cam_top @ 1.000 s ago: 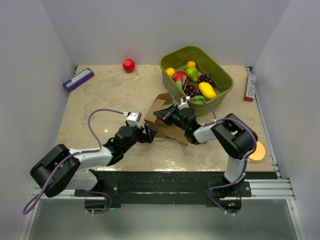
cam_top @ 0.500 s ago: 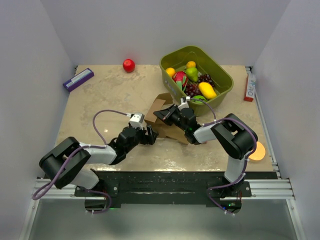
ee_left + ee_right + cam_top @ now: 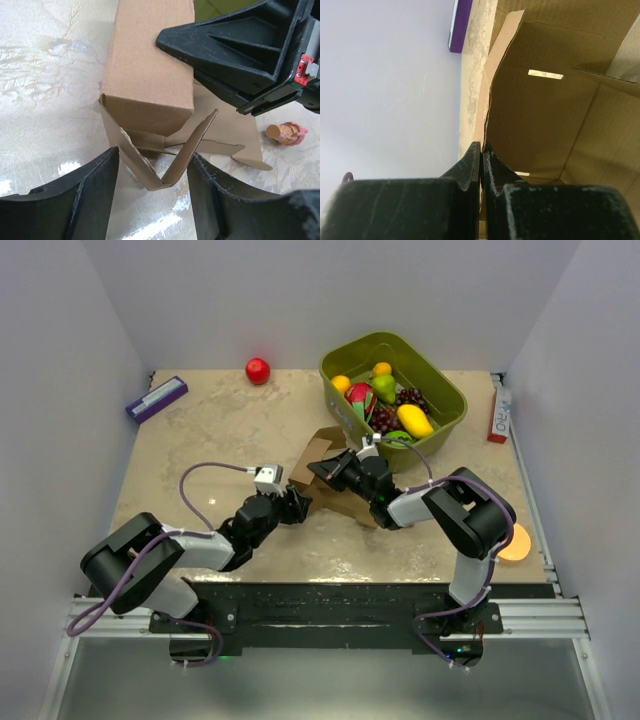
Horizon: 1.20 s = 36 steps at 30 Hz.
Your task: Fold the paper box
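1. Right gripper (image 3: 481,150): jaws pinched shut on a wall edge of the paper box (image 3: 150,75).
2. Left gripper (image 3: 152,167): jaws apart, straddling a V-bent flap (image 3: 185,150).
3. The box stands mid-table, just beside the green bin (image 3: 432,368).
4. Judged light, thin and easily creased: take hold gently on flaps near their fold lines.

The left arm (image 3: 200,545) has changed its pose. One second ago its elbow lay low and far to the left of the paper box (image 3: 340,508). Now the elbow is higher and somewhat nearer to the box, so the arm looks more bent. The left gripper (image 3: 297,503) has narrowed its jaws. They were wider apart before, and now they stand closer on both sides of the V-shaped flap (image 3: 160,165) at the left side of the box.
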Each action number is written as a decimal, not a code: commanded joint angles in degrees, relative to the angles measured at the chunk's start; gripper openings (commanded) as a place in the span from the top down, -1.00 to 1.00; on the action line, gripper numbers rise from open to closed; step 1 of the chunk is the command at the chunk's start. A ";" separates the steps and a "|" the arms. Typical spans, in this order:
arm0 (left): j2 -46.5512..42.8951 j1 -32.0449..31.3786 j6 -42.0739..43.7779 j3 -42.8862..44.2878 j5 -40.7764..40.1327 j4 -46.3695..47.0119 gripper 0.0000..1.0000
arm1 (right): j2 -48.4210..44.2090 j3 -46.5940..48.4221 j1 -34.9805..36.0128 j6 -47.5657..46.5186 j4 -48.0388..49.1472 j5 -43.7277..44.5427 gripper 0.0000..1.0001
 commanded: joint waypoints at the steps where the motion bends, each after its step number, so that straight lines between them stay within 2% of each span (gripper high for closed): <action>1: -0.94 0.02 -0.60 -0.05 -5.35 5.76 -0.20 | -0.61 -1.46 -0.47 -2.00 -3.67 3.06 1.00; 6: 0.29 -0.24 -1.92 0.65 -6.14 4.28 -0.16 | -0.52 -1.38 -0.56 -1.91 -3.76 2.98 1.00; 10: -0.32 -1.64 -2.01 2.67 -12.98 -0.12 -0.18 | -0.44 -1.46 -0.56 -1.73 -3.67 2.98 1.00; 19: 0.29 -5.86 4.14 5.93 -22.22 -4.52 -0.21 | -0.26 -1.37 -0.56 -1.65 -3.76 2.80 1.00; 26: 4.68 -8.59 3.54 7.42 -19.86 -2.32 -0.34 | 0.35 -1.20 -0.47 -1.29 -3.49 2.80 1.00; 36: 6.71 -9.82 -2.00 7.69 -19.86 -5.40 -0.37 | 0.44 -1.99 -0.30 -0.68 -2.79 3.59 1.00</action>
